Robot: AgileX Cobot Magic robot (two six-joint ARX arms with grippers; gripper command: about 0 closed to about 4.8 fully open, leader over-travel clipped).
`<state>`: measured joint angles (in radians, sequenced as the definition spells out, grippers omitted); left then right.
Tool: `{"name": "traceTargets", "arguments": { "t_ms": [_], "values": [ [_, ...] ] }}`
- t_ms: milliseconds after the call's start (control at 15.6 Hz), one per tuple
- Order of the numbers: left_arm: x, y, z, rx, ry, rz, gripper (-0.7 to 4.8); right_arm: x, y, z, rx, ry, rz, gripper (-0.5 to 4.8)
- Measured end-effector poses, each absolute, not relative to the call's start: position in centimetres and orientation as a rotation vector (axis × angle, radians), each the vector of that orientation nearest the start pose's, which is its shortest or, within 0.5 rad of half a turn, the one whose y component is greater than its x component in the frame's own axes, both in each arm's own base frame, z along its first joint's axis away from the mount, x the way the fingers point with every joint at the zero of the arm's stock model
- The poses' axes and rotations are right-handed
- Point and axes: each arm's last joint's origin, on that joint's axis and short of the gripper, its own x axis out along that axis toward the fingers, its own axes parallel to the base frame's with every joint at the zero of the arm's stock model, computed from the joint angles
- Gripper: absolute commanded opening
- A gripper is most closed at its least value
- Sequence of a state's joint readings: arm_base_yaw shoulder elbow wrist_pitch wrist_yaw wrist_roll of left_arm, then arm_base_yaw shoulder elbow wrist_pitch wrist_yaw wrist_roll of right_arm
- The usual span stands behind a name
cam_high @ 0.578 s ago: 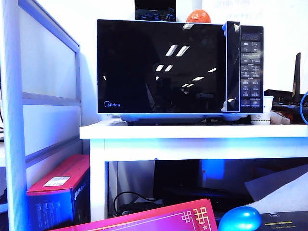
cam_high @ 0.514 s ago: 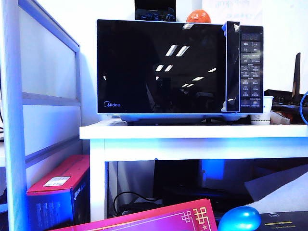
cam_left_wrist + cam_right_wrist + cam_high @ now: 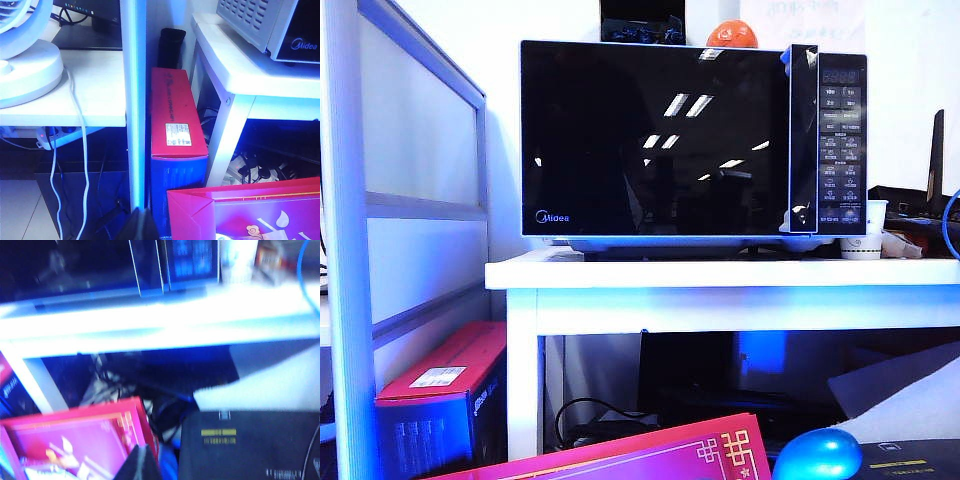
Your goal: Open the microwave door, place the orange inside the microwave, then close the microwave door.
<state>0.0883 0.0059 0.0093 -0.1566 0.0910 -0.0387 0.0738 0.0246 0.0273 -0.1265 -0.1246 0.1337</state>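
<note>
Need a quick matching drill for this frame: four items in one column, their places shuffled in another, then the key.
Things:
1. orange
2. microwave
3. blue ball
4. red box

Places:
A. on the floor, left of the table leg
B. on top of the microwave, toward its right end
C. at the bottom edge of the exterior view, right of centre
D. on the white table, door shut

Pairs: 1-B, 2-D, 3-C, 4-A
</note>
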Motion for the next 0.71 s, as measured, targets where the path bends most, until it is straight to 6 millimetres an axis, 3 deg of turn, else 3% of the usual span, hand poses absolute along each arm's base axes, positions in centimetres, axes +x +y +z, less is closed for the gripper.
{"name": "traceTargets", "arguments": {
  "t_ms": [257, 385, 642, 707],
  "values": [
    [9.6, 0.6, 15.2, -0.111, 0.138, -0.002, -0.05, 9.5, 1.1, 17.6, 0.132, -0.048, 0.206, -0.02],
    [9.7, 0.5, 16.8, -0.186, -0.002, -0.042, -0.05, 8.8, 0.8, 20.6, 0.175, -0.147, 0.138, -0.01],
    [7.8, 0.4, 24.0, -0.17, -0.244, -0.024, -0.05, 6.9, 0.3, 25.3, 0.225, -0.213, 0.02, -0.01],
    [7.5, 0.6, 27.2, -0.171, -0.288, 0.029, -0.05, 6.4, 0.3, 27.5, 0.226, -0.238, 0.022, -0.01]
  ]
}}
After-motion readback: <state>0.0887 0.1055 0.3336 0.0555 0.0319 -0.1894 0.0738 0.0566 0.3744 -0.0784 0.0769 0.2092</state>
